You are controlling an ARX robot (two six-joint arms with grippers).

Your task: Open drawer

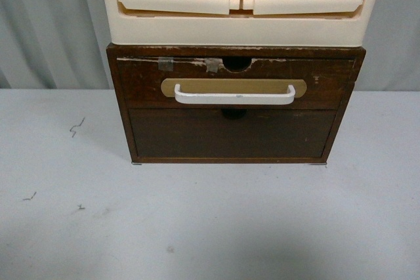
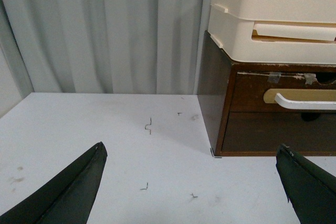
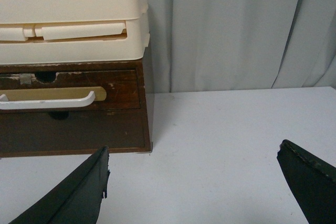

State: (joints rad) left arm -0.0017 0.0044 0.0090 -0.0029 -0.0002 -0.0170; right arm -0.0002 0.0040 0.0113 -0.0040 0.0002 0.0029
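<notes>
The drawer (image 1: pixel 141 83) is the upper, dark brown worn wooden front of a small cabinet on the table. It is closed. It has a white bar handle (image 1: pixel 234 96) on a tan oval plate, a half-round notch and tape on its top edge. It also shows in the left wrist view (image 2: pixel 251 90) and the right wrist view (image 3: pixel 123 87). Neither gripper shows in the front view. My left gripper (image 2: pixel 191 153) is open and empty, over the table to the cabinet's left. My right gripper (image 3: pixel 193 156) is open and empty, over the table to the cabinet's right.
A plain dark brown front without a handle (image 1: pixel 230 134) sits below the drawer. Cream plastic drawers (image 1: pixel 239 4) are stacked on the cabinet. A grey curtain (image 2: pixel 105 30) hangs behind the white table (image 1: pixel 210 221), which bears small dark marks.
</notes>
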